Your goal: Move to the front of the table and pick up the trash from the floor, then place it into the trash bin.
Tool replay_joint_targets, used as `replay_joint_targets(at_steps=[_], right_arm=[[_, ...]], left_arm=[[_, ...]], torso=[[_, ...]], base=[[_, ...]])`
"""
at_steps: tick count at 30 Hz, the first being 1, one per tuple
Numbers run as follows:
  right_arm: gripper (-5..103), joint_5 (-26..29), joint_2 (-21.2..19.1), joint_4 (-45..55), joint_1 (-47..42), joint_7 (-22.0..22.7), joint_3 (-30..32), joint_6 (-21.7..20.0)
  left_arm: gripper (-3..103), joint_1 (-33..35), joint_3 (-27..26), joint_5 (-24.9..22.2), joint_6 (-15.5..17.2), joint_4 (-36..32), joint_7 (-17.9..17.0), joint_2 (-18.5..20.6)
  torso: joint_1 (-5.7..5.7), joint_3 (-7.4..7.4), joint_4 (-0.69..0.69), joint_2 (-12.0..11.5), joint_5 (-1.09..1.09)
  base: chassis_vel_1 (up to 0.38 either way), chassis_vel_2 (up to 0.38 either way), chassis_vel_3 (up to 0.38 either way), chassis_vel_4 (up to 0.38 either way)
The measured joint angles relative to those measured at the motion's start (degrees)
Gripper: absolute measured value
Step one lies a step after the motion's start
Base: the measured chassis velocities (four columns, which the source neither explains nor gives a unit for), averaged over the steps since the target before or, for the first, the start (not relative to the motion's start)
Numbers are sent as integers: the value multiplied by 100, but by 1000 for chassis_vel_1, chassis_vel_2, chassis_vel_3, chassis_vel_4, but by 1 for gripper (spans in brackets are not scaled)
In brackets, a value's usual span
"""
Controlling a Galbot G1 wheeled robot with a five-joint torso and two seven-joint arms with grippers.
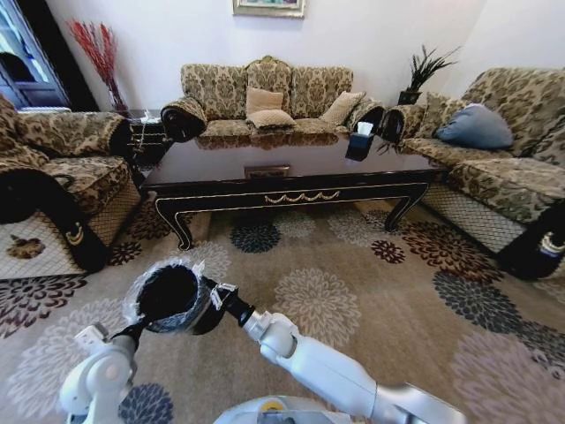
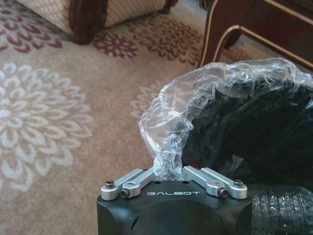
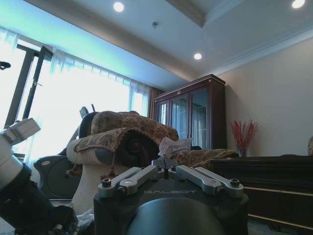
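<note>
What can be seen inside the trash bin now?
The trash bin is held by its liner in the left gripper. Its inside looks dark; a little red shows low down, the bottom is hidden. The right gripper holds a white tissue.

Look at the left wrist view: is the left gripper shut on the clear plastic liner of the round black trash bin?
Yes: the left gripper's fingers pinch the crinkled clear plastic liner at the round black trash bin's rim.

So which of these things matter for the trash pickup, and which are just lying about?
Job: trash bin, liner pinched by the left tool; white tissue in the right tool; table.
Lying about: tissue box, blue cushion, red twigs, potted plant.
</note>
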Motion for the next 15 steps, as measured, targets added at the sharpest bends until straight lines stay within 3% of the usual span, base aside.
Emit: replay_joint_targets(at_steps=[13,15], right_arm=[[-3,-298,152,-335,-101,80,-66,70],[1,-315,152,-359,-112,96,-51,73]], left_arm=[[2,-119,264,166,-37,87,137,-219],[2,-118,252,166,-44,87,140,-216]], torso=[[0,0,-1,0,0],[0,0,0,0,0]], base=[[0,0,0,0],[0,0,0,0]])
